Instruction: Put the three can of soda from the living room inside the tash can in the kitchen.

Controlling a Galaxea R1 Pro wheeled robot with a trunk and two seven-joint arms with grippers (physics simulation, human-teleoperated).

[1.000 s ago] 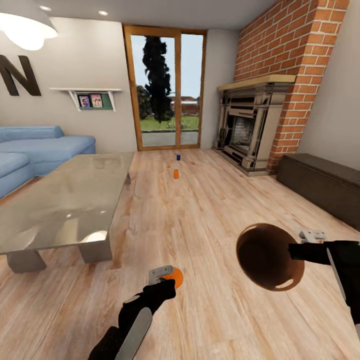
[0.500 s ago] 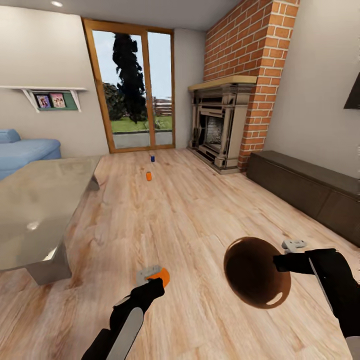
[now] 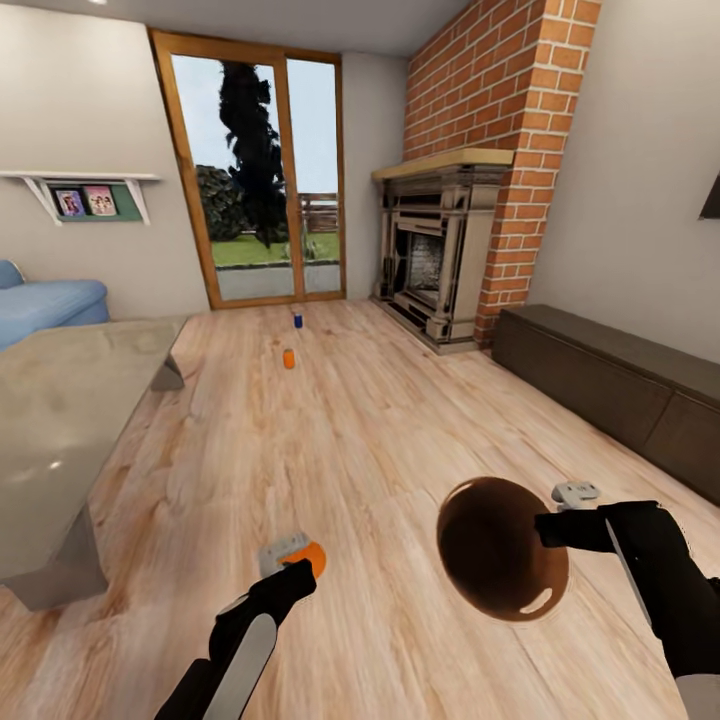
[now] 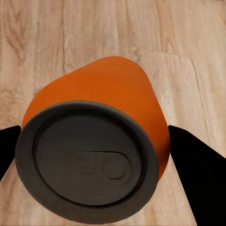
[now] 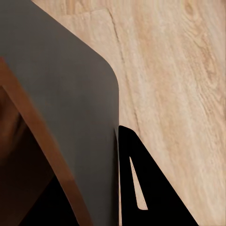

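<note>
The tash can (image 3: 500, 548), pinched at its rim by the right gripper (image 3: 545, 528) and tipped sideways, could spill whatever gets dropped in, while the orange can (image 3: 305, 556) clamped in the left gripper (image 3: 290, 562) might slip floorward.
</note>
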